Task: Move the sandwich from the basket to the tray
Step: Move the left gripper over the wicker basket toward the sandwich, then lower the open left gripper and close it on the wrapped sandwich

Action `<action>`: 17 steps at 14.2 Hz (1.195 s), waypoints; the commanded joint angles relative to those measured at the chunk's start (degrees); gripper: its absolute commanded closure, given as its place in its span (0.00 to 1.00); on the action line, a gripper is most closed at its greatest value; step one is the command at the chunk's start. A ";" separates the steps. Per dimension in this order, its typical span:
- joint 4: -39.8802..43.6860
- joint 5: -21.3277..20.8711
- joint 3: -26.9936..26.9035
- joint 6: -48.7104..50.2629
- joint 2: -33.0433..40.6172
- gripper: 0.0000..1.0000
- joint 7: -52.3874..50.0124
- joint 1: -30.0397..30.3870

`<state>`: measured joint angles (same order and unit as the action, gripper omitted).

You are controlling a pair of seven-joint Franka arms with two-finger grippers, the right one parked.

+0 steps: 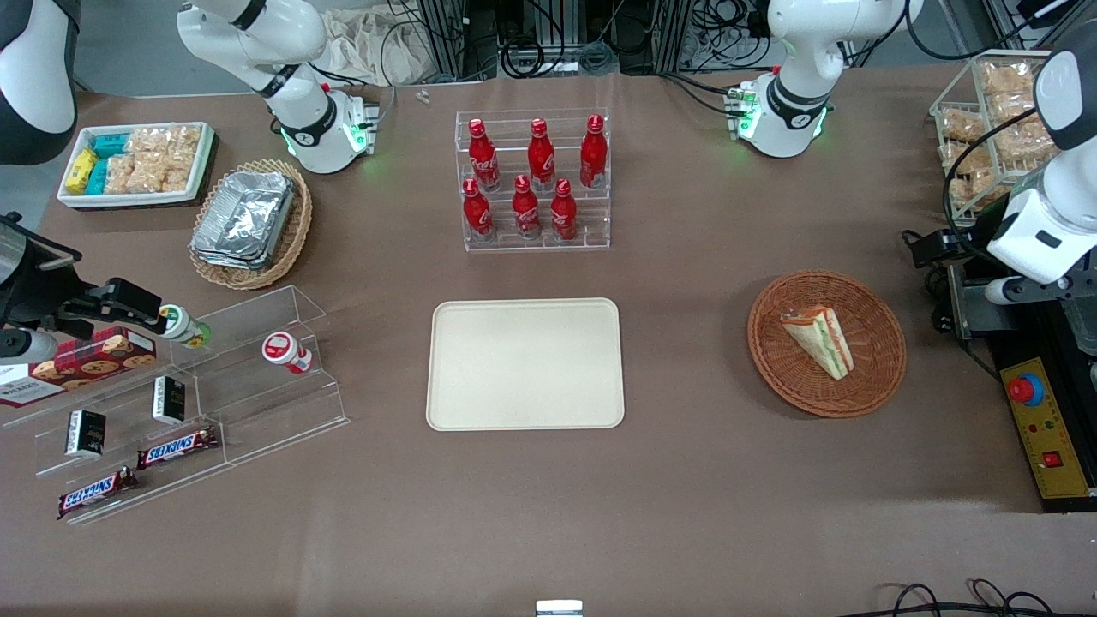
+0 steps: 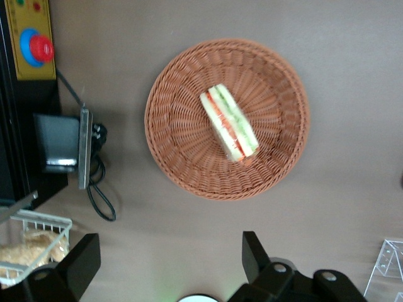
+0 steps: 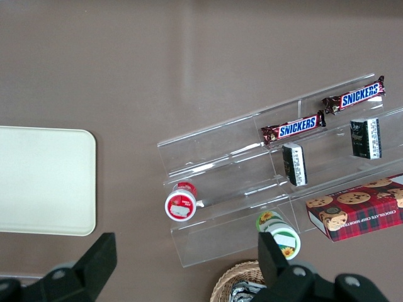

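Note:
The sandwich (image 1: 818, 341) (image 2: 230, 123) is a wrapped wedge with green and orange-red filling along its cut edge. It lies in the round reddish-brown basket (image 1: 883, 377) (image 2: 170, 145) toward the working arm's end of the table. My gripper (image 2: 170, 264) hangs high above the brown cloth beside the basket, a little farther from the front camera than the basket. It is open, its black fingers (image 2: 255, 258) are wide apart, and nothing is between them. The cream tray (image 1: 524, 364) (image 3: 44, 179) lies flat mid-table with nothing on it.
A clear rack of red bottles (image 1: 533, 180) stands farther from the front camera than the tray. Beside the basket are an emergency-stop box (image 1: 1041, 428) (image 2: 31, 38), a black unit with cables (image 2: 60, 141) and a wire snack rack (image 1: 986, 128). Acrylic shelves (image 1: 188, 386) and foil trays (image 1: 248, 223) lie toward the parked arm's end.

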<state>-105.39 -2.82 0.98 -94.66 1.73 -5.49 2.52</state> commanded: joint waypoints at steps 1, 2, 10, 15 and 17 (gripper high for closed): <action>-4.54 1.85 0.08 -2.27 1.79 0.00 -6.61 0.21; -6.82 2.73 0.08 -4.54 2.48 0.00 -10.73 0.21; -20.19 6.08 0.69 -22.38 -1.02 0.00 -29.38 -0.76; -20.30 5.99 2.53 -28.73 -7.96 0.00 -33.26 -0.76; -20.73 5.99 2.72 -30.66 -9.54 0.00 -34.15 -0.76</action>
<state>-125.66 2.53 3.39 -123.25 -6.83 -37.79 1.90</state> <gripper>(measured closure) 0.000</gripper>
